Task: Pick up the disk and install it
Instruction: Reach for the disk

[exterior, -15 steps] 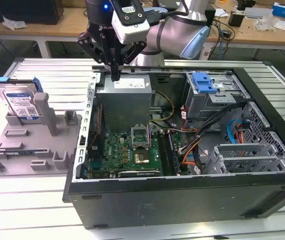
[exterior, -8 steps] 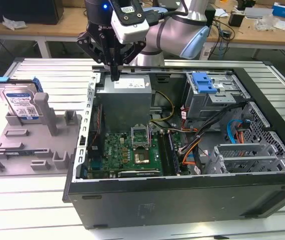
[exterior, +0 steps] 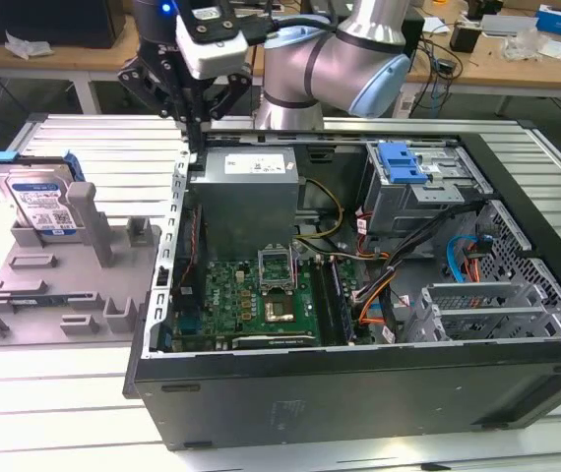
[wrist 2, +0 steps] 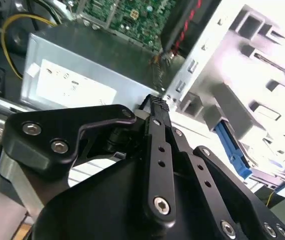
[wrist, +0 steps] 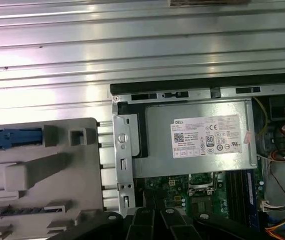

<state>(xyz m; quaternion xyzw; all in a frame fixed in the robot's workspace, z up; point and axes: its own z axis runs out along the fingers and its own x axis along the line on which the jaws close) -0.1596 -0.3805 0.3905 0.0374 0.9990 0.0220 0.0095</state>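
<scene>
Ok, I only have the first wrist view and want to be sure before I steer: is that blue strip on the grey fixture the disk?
Observer: Yes. In the exterior view the disk stands upright in the grey fixture, label side showing, outside the computer case.
Operator: Is the pincer carrying anything?
Observer: No. In the second wrist view the pincer is shut, with nothing between its fingers.
Operator: Where does it sit relative to the disk?
Observer: In the exterior view it hangs over the case's corner beside the power supply, off to the exterior view's right of the disk and not touching it.
</scene>
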